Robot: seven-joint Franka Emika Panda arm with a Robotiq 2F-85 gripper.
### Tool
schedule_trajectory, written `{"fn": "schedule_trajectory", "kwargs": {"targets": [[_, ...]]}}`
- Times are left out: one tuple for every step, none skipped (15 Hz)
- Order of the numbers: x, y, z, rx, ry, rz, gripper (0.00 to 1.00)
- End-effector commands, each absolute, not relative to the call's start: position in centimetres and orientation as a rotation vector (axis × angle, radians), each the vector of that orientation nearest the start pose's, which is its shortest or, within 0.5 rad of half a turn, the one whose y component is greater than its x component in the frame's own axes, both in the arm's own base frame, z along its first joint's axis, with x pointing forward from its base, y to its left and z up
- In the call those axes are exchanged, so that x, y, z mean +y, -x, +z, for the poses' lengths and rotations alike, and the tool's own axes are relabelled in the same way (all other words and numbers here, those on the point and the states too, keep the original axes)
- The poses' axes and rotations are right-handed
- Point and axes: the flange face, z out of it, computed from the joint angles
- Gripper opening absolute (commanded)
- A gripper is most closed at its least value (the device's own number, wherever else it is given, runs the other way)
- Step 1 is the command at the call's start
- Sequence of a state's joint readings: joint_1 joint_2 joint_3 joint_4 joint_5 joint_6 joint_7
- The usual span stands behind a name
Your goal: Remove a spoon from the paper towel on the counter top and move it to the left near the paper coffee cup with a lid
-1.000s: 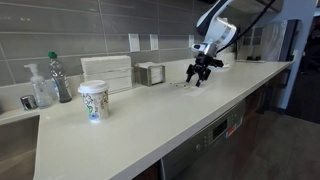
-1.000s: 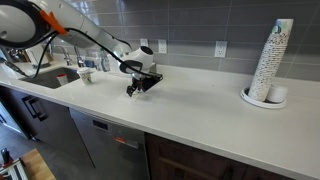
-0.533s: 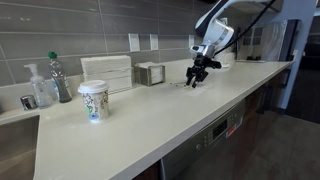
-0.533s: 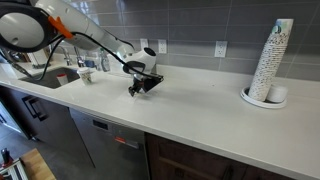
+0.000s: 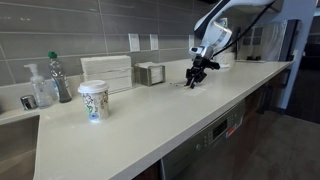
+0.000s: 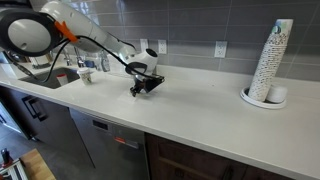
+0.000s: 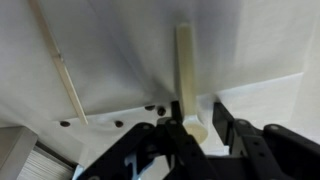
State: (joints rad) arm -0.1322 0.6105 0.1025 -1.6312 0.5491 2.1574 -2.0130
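Note:
In the wrist view a pale cream spoon (image 7: 186, 60) lies on the white paper towel (image 7: 120, 45), its rounded end between my fingers. My gripper (image 7: 198, 113) is down at the towel with narrowed jaws. The left finger touches the spoon, and a small gap shows before the right finger (image 7: 222, 118). A second thin pale stick (image 7: 62, 70) lies to the left on the towel. In both exterior views the gripper (image 5: 194, 80) (image 6: 137, 90) is low over the counter top (image 5: 150, 120). The paper coffee cup with a lid (image 5: 93, 101) stands well away from it.
Small dark bits (image 7: 118, 124) lie on the towel near my fingers. A ribbed white towel stack (image 5: 107, 71), a napkin box (image 5: 151, 74) and bottles (image 5: 60, 78) line the back wall. A tall stack of white cups (image 6: 270, 62) stands far along the counter.
The jaws have narrowed from wide open to close around the spoon's end. The arm has stayed low over the same spot.

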Motion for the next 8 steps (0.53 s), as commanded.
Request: {"fn": "schedule_trajectory", "kwargs": {"targets": [[-1.2, -69.1, 26.3, 2.496, -2.338, 0.65, 0.13], [-1.2, -69.1, 26.4, 2.496, -2.343, 0.652, 0.07], [-1.1, -69.1, 26.6, 2.494, -2.344, 0.654, 0.0], [-1.1, -69.1, 26.8, 2.497, -2.344, 0.66, 0.0], [-1.0, -69.1, 27.1, 2.496, -2.341, 0.663, 0.04], [-0.9, -69.1, 27.5, 2.495, -2.343, 0.662, 0.04], [-0.8, -69.1, 27.8, 2.493, -2.341, 0.665, 0.04], [-0.7, -69.0, 28.4, 2.489, -2.357, 0.665, 0.04]]}}
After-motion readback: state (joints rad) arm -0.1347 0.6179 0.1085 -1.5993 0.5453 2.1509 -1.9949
